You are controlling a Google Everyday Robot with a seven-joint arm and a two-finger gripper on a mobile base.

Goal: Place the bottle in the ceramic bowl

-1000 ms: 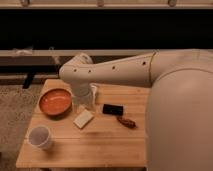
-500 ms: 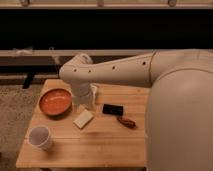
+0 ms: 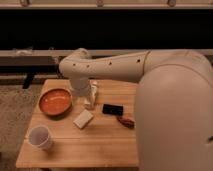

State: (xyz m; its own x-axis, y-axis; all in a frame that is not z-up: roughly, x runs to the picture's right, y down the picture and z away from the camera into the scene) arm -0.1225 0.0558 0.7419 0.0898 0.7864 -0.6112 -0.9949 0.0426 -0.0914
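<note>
A light plank table [image 3: 100,150] stands on speckled grey carpet [image 3: 15,110], with a pale ledge [image 3: 10,53] and a dark wall band behind it. The gripper [image 3: 81,93] hangs under the big white arm [image 3: 115,65] over the table's back part, just beside the bottle [image 3: 93,94]. Whether its jaws are open or hold anything cannot be told. The bottle stands upright outside the ceramic bowl [image 3: 55,101], at three o'clock from it. Its label is too small to read.
</note>
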